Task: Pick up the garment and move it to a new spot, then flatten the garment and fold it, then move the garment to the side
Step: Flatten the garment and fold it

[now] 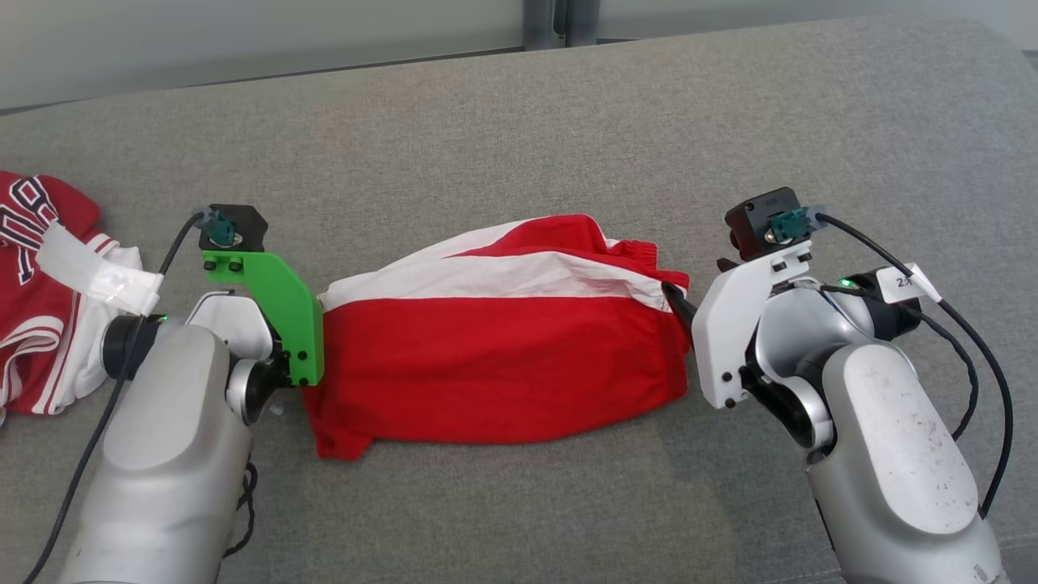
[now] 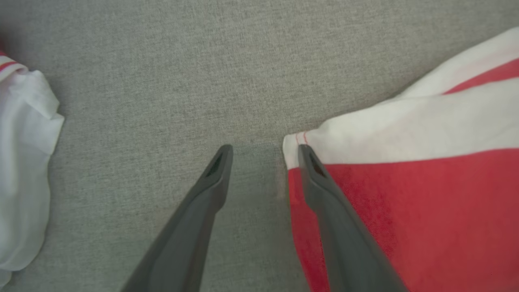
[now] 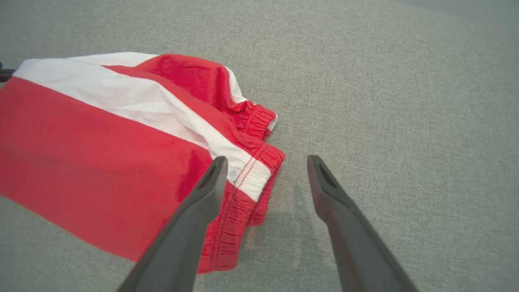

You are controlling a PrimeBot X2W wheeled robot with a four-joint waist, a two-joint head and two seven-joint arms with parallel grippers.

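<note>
I see the garment (image 1: 503,357), red with a white stripe, lying folded and fairly flat in the middle of the grey surface (image 1: 568,122). Its long side runs left to right between my two arms. The elastic waistband is at my right end and the leg hem at my left.

My left gripper (image 2: 264,151) is at the hem end. Its jaws stand apart with nothing pinched. In the left wrist view one finger (image 2: 328,211) lies over the red cloth right at the edge and the other (image 2: 198,219) over bare surface, with the white hem corner in the gap between the tips. I cannot tell whether the finger over the cloth touches it. In the head view a green bracket (image 1: 276,308) hides those fingers.

My right gripper (image 3: 267,160) is at the waistband end, jaws spread wide and holding nothing. One finger (image 3: 194,219) crosses over the gathered waistband; the other (image 3: 344,219) is over bare surface just beside it.

A red and white jersey (image 1: 40,324) lies bunched at the left edge of the head view, well apart from the garment and partly covered by my left arm.
</note>
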